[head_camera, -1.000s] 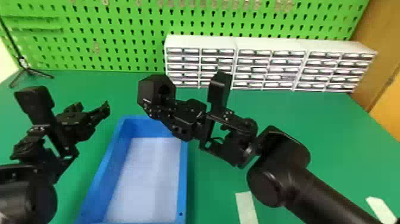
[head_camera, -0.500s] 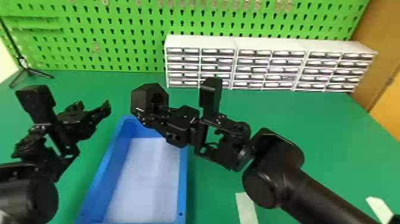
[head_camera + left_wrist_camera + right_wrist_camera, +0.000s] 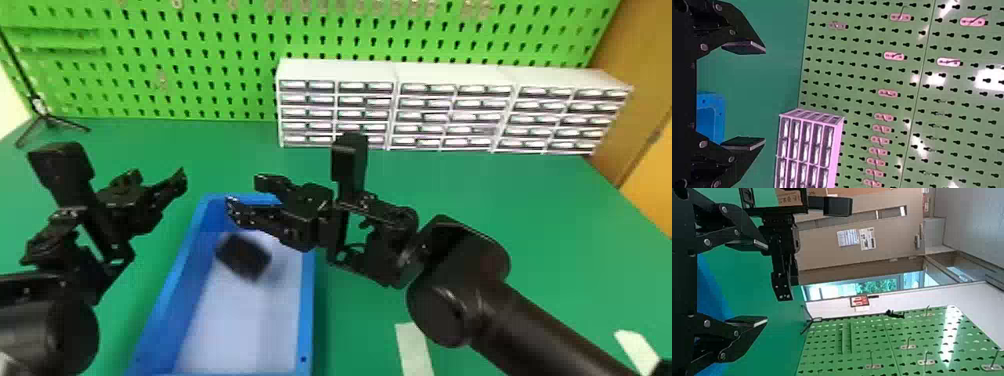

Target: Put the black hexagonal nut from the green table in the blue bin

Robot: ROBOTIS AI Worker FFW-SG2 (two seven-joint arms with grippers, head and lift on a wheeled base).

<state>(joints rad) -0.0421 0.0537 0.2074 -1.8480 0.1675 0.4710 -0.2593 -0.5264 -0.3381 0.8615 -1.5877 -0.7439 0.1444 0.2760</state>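
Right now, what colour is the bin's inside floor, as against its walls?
Whitish, against the blue walls of the bin; the head view shows it best.

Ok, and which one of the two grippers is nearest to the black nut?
The right gripper: its open fingers are just above the nut in the head view. The left gripper is left of the blue bin.

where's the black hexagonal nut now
In the head view, the nut shows over the far half of the blue bin, below the open right tool; whether it touches bottom is unclear.
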